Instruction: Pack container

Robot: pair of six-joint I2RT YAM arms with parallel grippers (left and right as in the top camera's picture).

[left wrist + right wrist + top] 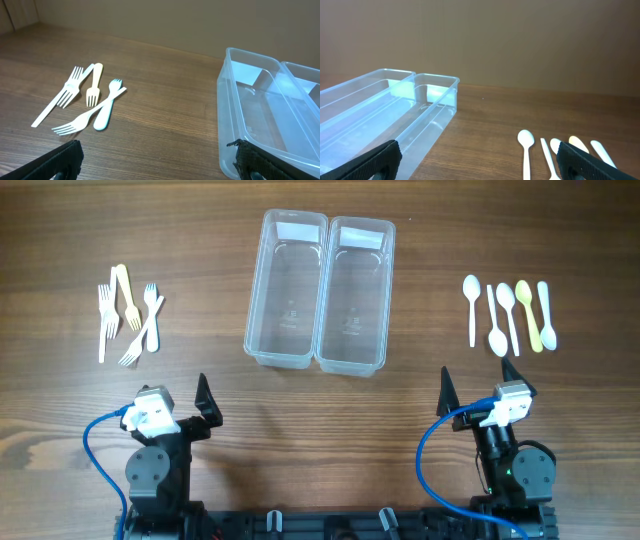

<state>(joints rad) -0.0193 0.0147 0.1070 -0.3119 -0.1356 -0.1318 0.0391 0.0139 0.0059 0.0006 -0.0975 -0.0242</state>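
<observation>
Two clear plastic containers stand side by side at the table's middle, the left one (287,288) and the right one (353,295); both are empty. Several plastic forks (128,315) lie in a loose pile at the left; they also show in the left wrist view (87,102). Several plastic spoons (510,315) lie in a row at the right, and also show in the right wrist view (525,150). My left gripper (205,402) is open and empty near the front edge. My right gripper (480,395) is open and empty near the front edge.
Blue cables loop beside both arm bases (100,450) at the front edge. The left container's near corner (235,155) is close to my left gripper's right finger in the left wrist view.
</observation>
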